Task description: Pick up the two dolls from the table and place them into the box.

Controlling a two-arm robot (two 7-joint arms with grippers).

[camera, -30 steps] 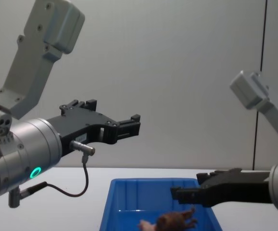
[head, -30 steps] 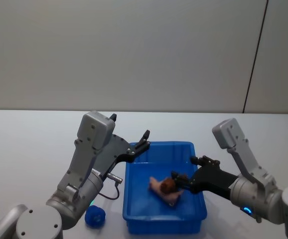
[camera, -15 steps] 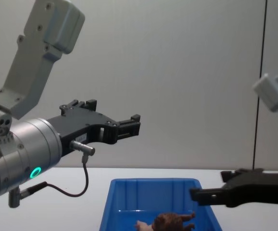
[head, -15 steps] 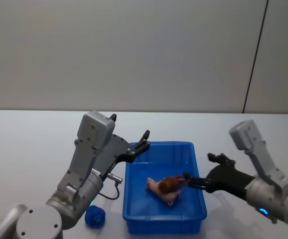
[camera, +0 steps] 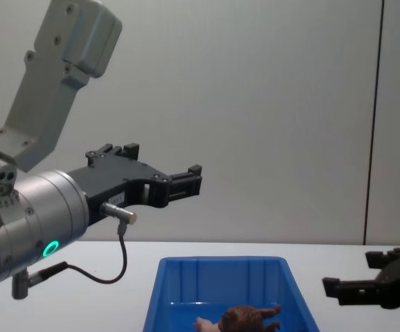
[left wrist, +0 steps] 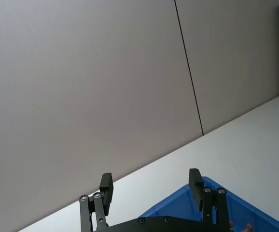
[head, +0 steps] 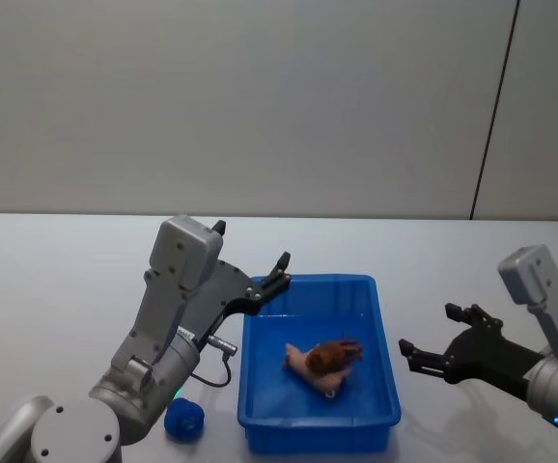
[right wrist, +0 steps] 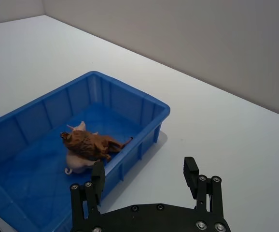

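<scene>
Right wrist view is showing the brown doll (right wrist: 92, 142) lying atop the pink doll (right wrist: 79, 162) in the box (right wrist: 130, 104); the right gripper (right wrist: 144, 168), three o'clock of it, and the left gripper (left wrist: 150, 178) are gaping empty.

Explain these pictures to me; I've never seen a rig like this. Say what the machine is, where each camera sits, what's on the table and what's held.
This is a two-armed robot at a white table. One camera looks down from its head, one looks forward from its chest, and one sits on each wrist, looking past that arm's claw. On the table stands a blue box. Inside it, the brown doll lies against the pink doll. The left claw is open, raised near the box's far left corner. The right claw is open over the table, right of the box. Neither holds anything.
</scene>
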